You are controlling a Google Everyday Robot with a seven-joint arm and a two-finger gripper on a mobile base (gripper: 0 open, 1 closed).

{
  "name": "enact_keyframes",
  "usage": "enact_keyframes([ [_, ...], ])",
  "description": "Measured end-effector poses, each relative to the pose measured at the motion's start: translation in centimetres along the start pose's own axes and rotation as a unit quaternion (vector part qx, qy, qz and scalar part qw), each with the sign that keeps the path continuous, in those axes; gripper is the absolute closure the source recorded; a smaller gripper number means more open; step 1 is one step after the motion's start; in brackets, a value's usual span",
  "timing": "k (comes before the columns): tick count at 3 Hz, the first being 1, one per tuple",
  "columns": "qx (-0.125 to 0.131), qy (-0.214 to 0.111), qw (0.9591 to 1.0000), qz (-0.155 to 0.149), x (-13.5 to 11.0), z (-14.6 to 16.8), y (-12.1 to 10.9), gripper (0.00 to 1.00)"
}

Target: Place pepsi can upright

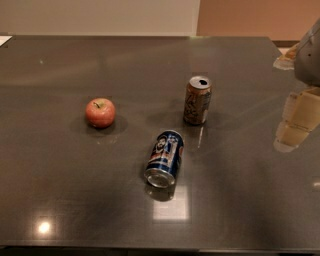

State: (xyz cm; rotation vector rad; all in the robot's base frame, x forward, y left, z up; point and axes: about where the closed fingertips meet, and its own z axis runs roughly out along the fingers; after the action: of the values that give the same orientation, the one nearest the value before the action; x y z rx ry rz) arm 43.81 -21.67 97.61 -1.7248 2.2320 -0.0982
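Right of toppled pepsi can [165, 157], tool [296, 122]

1. Pepsi can [165, 157]: dark blue, with red-and-white label graphics and a silver end.
2. Other can [198, 101]: brown-gold with pale markings and a silver top.
3. Apple [100, 112]: red, mottled with yellowish patches.
4. Table [60, 190]: dark grey-brown and glossy, with pale light spots.
5. Gripper [295, 125], at the right edge: cream-yellow below a grey housing.
6. Wall [100, 15]: cream on the left, tan-orange on the right.
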Motion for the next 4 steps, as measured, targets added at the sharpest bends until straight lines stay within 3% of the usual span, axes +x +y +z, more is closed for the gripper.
enact_keyframes([
  [1,0.0,0.0,1.0,0.0,0.0,0.0,0.0,0.0],
  [2,0.008,-0.002,0.9991,-0.042,-1.5,-1.1,0.2,0.0],
  [3,0.014,-0.006,0.9933,-0.114,-4.4,-1.8,0.6,0.0],
  [4,0.01,-0.013,0.981,-0.193,-7.6,-1.4,1.4,0.0],
])
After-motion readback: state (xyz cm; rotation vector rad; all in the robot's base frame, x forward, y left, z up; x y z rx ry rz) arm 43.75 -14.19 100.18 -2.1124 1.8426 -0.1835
